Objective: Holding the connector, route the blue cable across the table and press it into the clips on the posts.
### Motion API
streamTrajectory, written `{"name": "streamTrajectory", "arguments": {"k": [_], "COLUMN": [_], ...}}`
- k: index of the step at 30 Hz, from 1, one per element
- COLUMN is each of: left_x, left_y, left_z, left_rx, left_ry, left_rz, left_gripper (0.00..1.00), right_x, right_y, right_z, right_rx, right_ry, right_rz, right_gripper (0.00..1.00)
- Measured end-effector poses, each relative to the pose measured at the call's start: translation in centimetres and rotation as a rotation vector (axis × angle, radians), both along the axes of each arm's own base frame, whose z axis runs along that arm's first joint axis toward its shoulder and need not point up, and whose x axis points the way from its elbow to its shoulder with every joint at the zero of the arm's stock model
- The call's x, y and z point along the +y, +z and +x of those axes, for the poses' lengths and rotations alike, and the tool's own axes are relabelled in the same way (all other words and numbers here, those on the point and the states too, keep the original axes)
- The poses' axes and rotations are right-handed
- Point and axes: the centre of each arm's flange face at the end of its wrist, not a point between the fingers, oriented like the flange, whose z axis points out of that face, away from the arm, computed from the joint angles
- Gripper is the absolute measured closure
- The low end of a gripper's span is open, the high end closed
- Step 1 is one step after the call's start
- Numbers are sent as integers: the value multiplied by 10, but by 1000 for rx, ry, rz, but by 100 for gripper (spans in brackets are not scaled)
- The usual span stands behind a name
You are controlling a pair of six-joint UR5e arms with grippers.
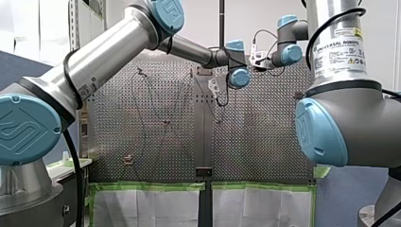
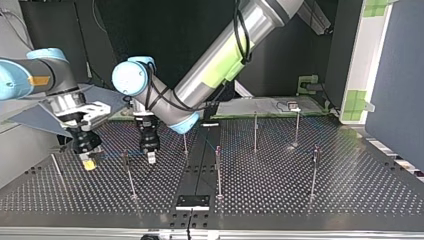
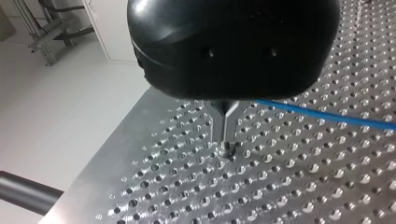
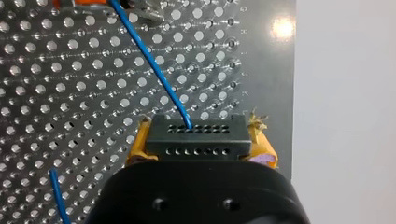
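In the right wrist view my right gripper (image 4: pixel 198 140) is shut on the black connector (image 4: pixel 196 137), with a yellow pad (image 4: pixel 137 144) at each side. The blue cable (image 4: pixel 149 60) leaves the connector and runs ahead over the perforated table (image 4: pixel 56 93). In the top view my right gripper (image 2: pixel 89 162) hangs low at the left. My left gripper (image 2: pixel 150 157) is just to its right, beside a thin post (image 2: pixel 127 172). In the left wrist view my left gripper (image 3: pixel 227 147) is shut, its tips above the table. The cable (image 3: pixel 327 114) reaches the fingers from one side; I cannot tell whether it is pinched.
Several more thin posts (image 2: pixel 218 170) (image 2: pixel 314 170) (image 2: pixel 255 132) stand across the table in the top view. A small black plate (image 2: pixel 192 201) lies at the near edge on the middle seam. A dark bar (image 3: pixel 28 196) lies off the table's corner in the left wrist view.
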Motion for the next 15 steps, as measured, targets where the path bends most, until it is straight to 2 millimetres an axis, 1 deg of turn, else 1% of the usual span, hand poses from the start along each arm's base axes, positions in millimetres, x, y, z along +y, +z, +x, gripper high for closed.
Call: {"name": "streamTrajectory", "arguments": {"k": [6, 9, 15], "left_x": [5, 8, 9], "left_y": [-3, -3, -4], "left_z": [13, 18, 20], "left_rx": [-9, -13, -10], "left_ry": [-27, -35, -44], "left_rz": [12, 15, 21], "left_gripper": [100, 100, 100], "right_x": [-7, -9, -10], "right_y": [-12, -14, -15], "right_z": [-1, -1, 0], "right_rx": [1, 1, 1], "right_ry": [-3, -3, -4], "right_rz": [13, 14, 15], "right_gripper": [100, 100, 100]}}
